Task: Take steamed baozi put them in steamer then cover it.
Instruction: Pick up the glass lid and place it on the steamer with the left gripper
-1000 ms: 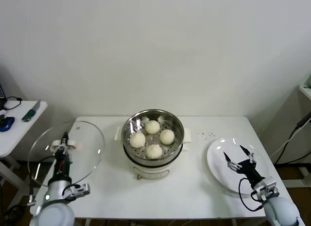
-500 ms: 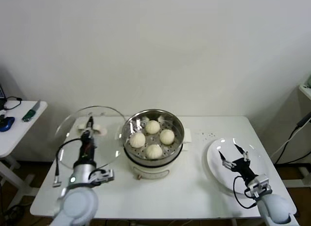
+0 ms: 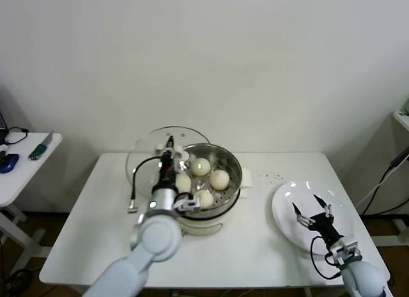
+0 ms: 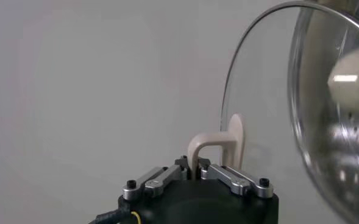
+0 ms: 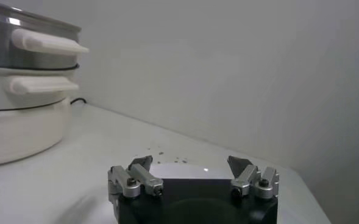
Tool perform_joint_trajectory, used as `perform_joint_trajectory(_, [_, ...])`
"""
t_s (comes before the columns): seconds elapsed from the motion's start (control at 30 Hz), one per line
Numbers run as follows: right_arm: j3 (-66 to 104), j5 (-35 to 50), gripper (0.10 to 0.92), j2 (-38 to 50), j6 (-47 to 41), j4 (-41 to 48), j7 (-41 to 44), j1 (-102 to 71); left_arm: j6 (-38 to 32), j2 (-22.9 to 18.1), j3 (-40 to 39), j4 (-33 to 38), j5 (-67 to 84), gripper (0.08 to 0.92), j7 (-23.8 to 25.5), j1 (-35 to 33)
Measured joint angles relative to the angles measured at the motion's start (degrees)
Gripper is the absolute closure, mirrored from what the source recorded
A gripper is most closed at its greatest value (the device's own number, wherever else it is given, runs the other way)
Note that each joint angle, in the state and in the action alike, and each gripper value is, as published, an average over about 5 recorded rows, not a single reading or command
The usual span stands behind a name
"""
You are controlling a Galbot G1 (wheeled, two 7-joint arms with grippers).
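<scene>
Several steamed baozi (image 3: 220, 179) lie in the steel steamer (image 3: 231, 161), which sits on its white pot base (image 3: 203, 225) at the table's middle. My left gripper (image 3: 169, 147) is shut on the white handle (image 4: 213, 149) of the cover (image 3: 146, 158), a clear glass lid. The lid hangs tilted on edge in the air at the steamer's left rim. In the left wrist view a baozi (image 4: 351, 72) shows through the glass (image 4: 261, 109). Over the white plate (image 3: 285, 215) at the right, my right gripper (image 3: 312, 209) stands open and empty; the right wrist view shows its fingers (image 5: 142, 170) spread wide.
Dark crumbs (image 3: 275, 177) dot the table between steamer and plate. A small side table (image 3: 25, 158) with tools stands at the far left. Cables (image 3: 386, 179) hang past the table's right edge. The steamer's side handles (image 5: 48, 42) stick out toward the right arm.
My left arm has carried the lid from the table's left side rightward and up to the steamer's left rim. The right gripper has barely shifted over the plate.
</scene>
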State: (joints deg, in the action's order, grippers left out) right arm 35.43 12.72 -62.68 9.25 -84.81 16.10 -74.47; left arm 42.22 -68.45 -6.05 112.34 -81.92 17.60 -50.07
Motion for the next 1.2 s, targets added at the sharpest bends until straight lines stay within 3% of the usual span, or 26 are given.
perform_joint_trajectory(0.27, [1.49,0.22,0.203,-0.29,0.82,0.15,0.06,-0.83,-0.01,-8.47,-3.86,-5.22,-4.14,0.842,2.90,2.93])
perform_joint_trajectory(0.43, [2.15,0.41,0.203,-0.30,1.21,0.35,0.15,-0.94,-0.03,-11.55,-5.38,-7.58,-5.87,0.842,4.46,3.27])
perform_joint_trajectory(1.2, [2.17,0.07,0.203,-0.83,1.63,0.97,0.93,-0.19,-0.04,-13.94,-4.37,-13.56,-8.14,0.842,6.17,3.08])
